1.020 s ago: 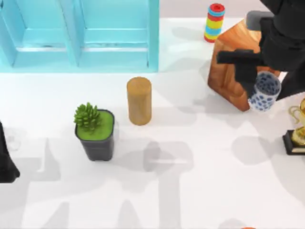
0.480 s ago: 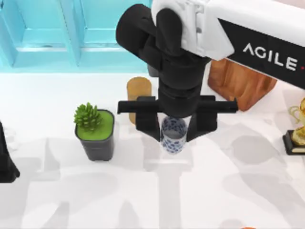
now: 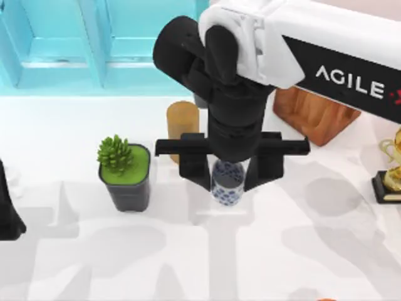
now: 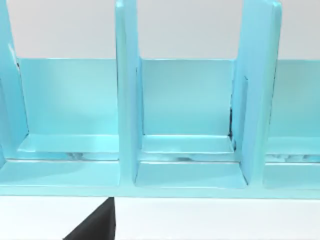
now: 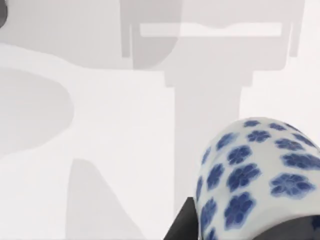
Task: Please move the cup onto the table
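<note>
Right gripper (image 3: 228, 180) fingers clasp the cup (image 3: 227, 182) above table (image 3: 313, 251)

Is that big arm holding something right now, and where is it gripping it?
Yes. The right gripper holds the cup by its sides, one of its fingers on either flank, over the middle of the table. The left gripper carries nothing.

White arm link (image 3: 338, 59) (AGILE lettering on black band), black end effector (image 3: 228, 179).
</note>
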Available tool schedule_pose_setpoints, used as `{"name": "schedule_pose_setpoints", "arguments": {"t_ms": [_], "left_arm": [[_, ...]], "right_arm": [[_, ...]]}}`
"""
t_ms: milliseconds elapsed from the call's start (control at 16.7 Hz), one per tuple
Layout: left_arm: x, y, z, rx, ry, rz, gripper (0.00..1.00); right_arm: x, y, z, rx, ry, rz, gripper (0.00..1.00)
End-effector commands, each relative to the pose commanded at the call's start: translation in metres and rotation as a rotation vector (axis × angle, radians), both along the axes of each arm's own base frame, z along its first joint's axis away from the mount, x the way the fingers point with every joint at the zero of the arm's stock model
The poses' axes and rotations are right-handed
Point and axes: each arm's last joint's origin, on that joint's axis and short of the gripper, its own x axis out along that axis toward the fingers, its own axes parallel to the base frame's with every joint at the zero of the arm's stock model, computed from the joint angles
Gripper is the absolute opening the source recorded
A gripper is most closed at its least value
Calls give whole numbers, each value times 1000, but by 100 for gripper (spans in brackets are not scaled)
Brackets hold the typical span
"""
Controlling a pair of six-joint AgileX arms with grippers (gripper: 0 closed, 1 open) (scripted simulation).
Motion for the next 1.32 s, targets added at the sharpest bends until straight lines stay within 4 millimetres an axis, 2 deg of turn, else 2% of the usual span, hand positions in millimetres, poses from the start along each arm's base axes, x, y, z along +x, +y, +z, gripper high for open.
{"name": "schedule_pose_setpoints", "arguments": {"t_ms": [540, 780, 1320], "left_arm": [[0, 0, 0, 0, 0, 0, 100], [0, 0, 0, 0, 0, 0, 100], [0, 0, 0, 0, 0, 0, 100]], "right_arm": [[-1, 2, -48, 3, -3, 6, 0], [-1, 2, -50, 2, -2, 6, 0], [-1, 2, -50, 2, -2, 6, 68]]}}
